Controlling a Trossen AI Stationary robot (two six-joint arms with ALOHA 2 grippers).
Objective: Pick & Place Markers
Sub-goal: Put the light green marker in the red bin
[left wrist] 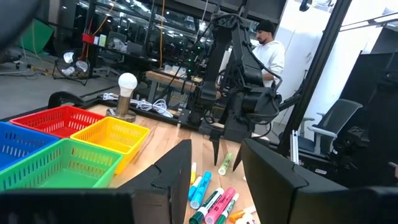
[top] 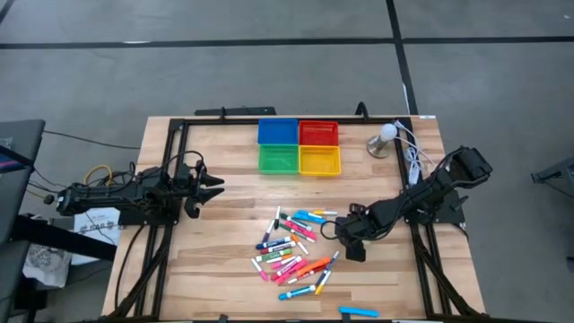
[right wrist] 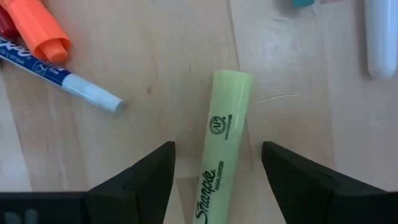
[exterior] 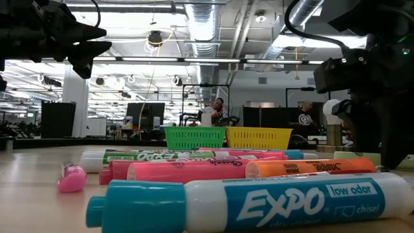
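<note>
Markers (top: 291, 251) are lying scattered on the tabletop (top: 215, 260). Right gripper (right wrist: 217, 163), fingers apart, is straddling a yellow marker (right wrist: 222, 163); risk: off-centre closing could roll it away. Left gripper (top: 213, 187), fingers part open, is waiting well apart.

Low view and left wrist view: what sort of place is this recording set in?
Probably a robotics lab or workshop in an open industrial hall. Exposed ceiling ducts run overhead, dark benches and monitors line the background, and a person stands among equipment racks behind the wooden table.
</note>
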